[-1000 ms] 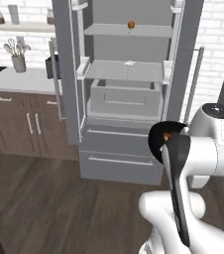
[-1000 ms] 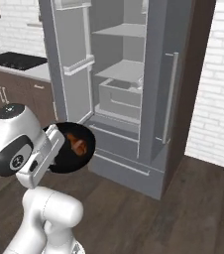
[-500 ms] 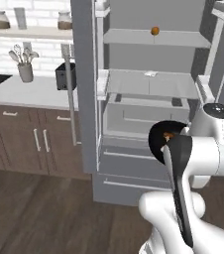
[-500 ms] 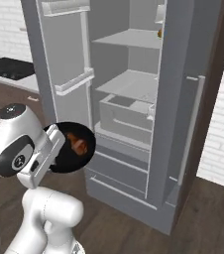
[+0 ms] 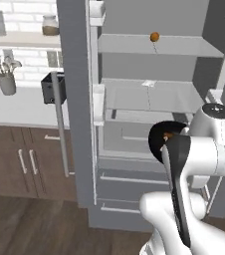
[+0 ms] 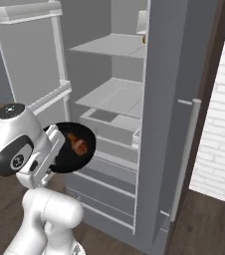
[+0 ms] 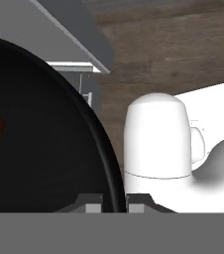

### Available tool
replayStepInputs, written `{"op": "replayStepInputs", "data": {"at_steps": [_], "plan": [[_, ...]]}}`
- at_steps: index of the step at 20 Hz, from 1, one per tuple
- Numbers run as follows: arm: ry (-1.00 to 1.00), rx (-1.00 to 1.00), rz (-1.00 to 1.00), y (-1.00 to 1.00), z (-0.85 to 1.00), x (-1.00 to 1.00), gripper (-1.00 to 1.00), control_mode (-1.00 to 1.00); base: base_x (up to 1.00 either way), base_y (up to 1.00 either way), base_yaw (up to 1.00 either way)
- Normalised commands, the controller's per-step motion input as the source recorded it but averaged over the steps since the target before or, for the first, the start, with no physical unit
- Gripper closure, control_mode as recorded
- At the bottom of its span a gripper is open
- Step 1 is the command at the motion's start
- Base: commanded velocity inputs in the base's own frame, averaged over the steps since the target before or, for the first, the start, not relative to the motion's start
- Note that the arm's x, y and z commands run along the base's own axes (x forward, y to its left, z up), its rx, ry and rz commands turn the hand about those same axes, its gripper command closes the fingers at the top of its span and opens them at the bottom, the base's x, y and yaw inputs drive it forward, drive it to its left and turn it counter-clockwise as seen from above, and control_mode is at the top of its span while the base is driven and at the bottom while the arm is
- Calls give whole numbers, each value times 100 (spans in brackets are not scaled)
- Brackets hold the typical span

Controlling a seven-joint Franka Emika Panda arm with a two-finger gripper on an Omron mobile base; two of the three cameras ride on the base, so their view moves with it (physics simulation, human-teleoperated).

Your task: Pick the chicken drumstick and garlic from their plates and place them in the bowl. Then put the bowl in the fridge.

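My gripper [image 7: 115, 204] was pinched on the rim of the round glossy black bowl [image 6: 72, 148], carrying the reddish-brown chicken drumstick [image 6: 77, 144] before the open grey-silver fridge [image 5: 149, 114]. I judged that thin rim grip risky: a tilt could spill the drumstick, or the bowl might clip a pale shelf [image 6: 115, 97].

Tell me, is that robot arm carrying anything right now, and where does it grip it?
Yes. The gripper is shut on the black bowl, pinching its rim between the two fingertips. The chicken drumstick lies inside.
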Motion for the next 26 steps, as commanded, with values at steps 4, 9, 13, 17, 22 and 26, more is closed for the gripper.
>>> {"op": "replayStepInputs", "data": {"at_steps": [4,9,13,17,22,26], "plan": [[0,0,0,0,0,0,100,100,58,-6,-1],[0,0,0,0,0,0,100,100,44,0,-22],[0,0,0,0,0,0,100,100,50,2,-21],[0,0,0,0,0,0,100,100,66,2,0],[0,0,0,0,0,0,100,100,42,0,0],[0,0,0,0,0,0,100,100,17,0,0]]}}
